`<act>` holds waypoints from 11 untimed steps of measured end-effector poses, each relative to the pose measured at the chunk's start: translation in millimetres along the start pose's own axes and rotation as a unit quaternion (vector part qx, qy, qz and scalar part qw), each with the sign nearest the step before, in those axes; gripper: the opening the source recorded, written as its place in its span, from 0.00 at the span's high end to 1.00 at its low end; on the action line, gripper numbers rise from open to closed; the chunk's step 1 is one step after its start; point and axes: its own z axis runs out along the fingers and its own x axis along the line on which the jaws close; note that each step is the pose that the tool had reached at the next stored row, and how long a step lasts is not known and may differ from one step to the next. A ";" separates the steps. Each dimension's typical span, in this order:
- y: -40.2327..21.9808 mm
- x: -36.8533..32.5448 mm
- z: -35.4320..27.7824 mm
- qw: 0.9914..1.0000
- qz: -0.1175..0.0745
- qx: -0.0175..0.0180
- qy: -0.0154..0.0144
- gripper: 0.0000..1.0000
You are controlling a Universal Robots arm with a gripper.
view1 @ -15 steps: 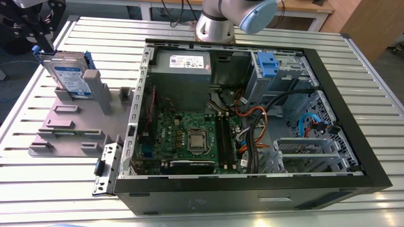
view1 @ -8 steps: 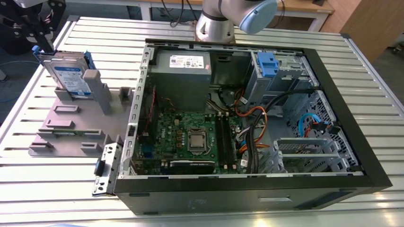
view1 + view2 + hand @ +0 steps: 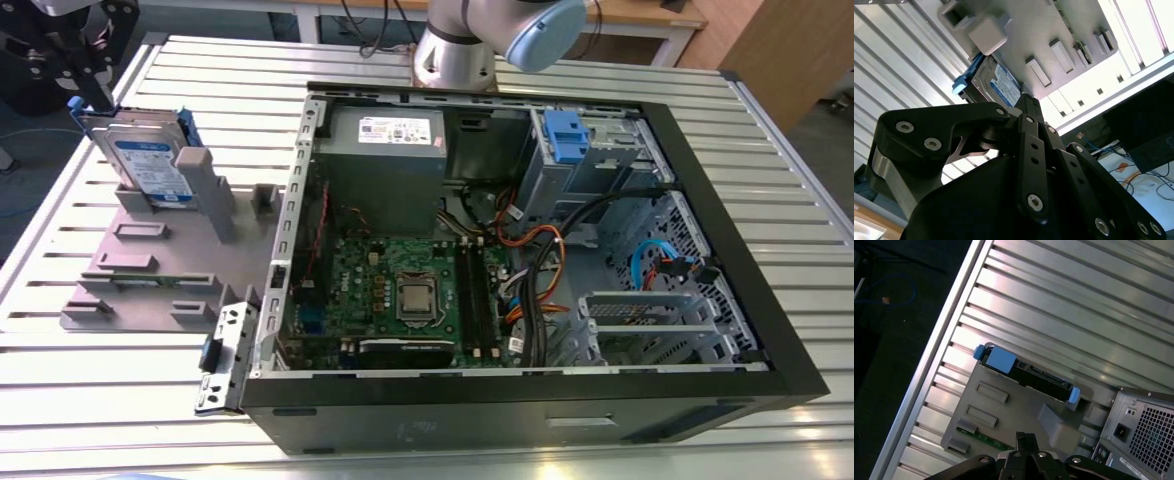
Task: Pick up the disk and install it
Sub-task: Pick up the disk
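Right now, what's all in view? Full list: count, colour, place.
disk: 1, silver with a white-and-blue label and blue rails, standing on edge in the holder, exterior view's left
holder: 1, grey, slotted, on the table beside the case
computer case: 1, black, open, lying on the table
motherboard: 1, green, inside the case
power supply: 1, grey, inside the case, at the end nearest the arm
bracket: 1, blue, on the drive bay inside the case
table: 1, silver, slatted metal
arm: 1, silver with a blue cap, behind the case
gripper: 1, black, above the holder, near the disk
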 end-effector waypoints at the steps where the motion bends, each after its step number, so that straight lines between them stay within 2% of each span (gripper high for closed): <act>1: 0.0 0.0 0.0 1.000 -0.001 0.000 0.000 0.89; 11: 0.0 0.0 0.0 1.000 -0.009 0.000 0.000 0.89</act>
